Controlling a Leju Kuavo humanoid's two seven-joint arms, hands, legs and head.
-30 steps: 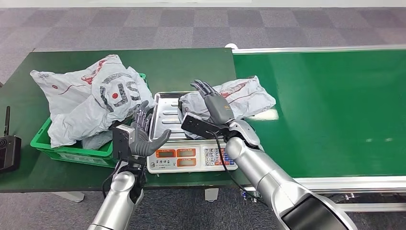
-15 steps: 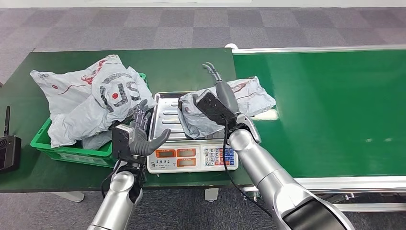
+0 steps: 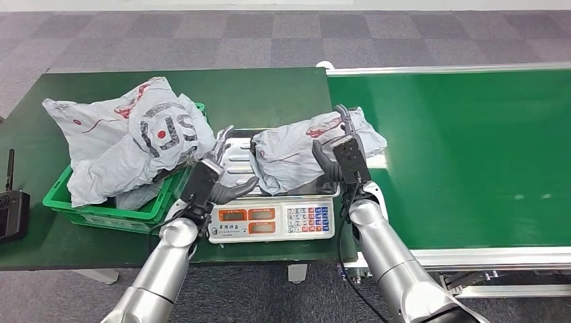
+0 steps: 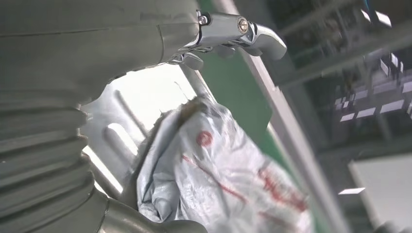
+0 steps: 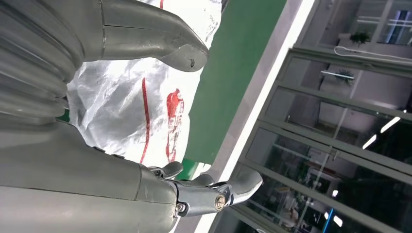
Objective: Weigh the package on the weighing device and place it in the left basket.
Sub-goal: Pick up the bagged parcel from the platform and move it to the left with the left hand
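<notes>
Package on the scale tray, one hand at either end

The grey package (image 3: 296,156) with red print lies on the steel tray of the weighing device (image 3: 273,221), its far end hanging over onto the green conveyor (image 3: 471,141). The right hand (image 3: 340,155) is at that end, thumb in front of the bag and fingers above it, spread, no firm grip visible. The left hand (image 3: 219,176) hovers over the tray's bare side, fingers spread and empty, just short of the bag. The left basket (image 3: 101,212), heaped with other bags (image 3: 128,145), stands beside the scale
</notes>
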